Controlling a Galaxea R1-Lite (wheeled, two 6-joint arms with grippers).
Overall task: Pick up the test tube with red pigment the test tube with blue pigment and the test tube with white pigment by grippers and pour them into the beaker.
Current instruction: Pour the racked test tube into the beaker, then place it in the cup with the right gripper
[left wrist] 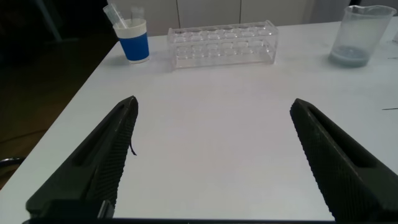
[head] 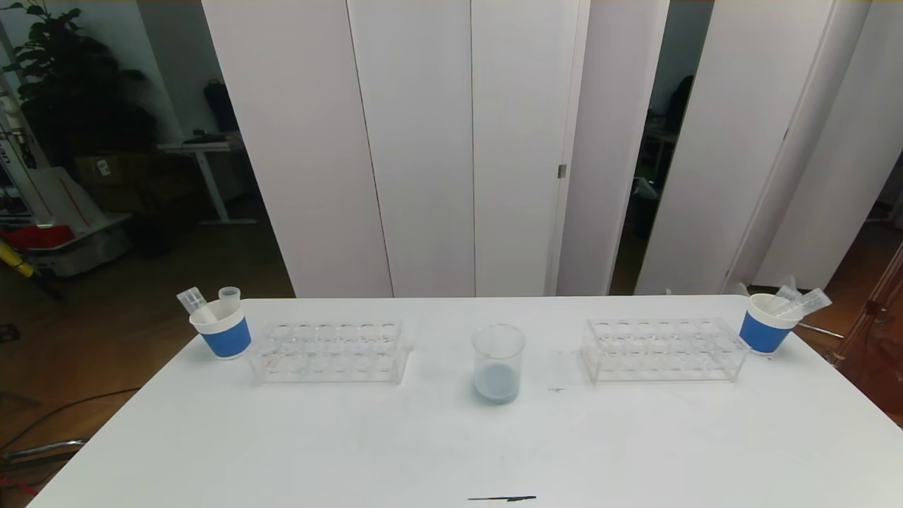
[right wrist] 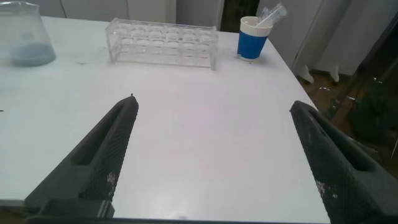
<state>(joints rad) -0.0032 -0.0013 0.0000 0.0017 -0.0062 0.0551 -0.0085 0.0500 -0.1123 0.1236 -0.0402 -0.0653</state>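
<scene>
White table [head: 451, 437]. Clear beaker [head: 498, 363] at centre, pale blue-grey liquid in bottom. Empty clear rack [head: 328, 352] to its left, another rack [head: 663, 348] to its right. Blue-banded cup w/ tubes at far left [head: 220, 329], another far right [head: 767, 323]. Left gripper [left wrist: 214, 162] and right gripper [right wrist: 214, 162] both spread wide, holding nothing, over near table.

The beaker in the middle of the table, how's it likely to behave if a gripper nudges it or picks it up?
The beaker looks clear and smooth-walled, so it may be slippery and possibly fragile. It stands upright on a flat base, taller than wide, so a high push might tip it. Only a shallow pale-blue layer sits at the bottom, so it is probably light.
</scene>
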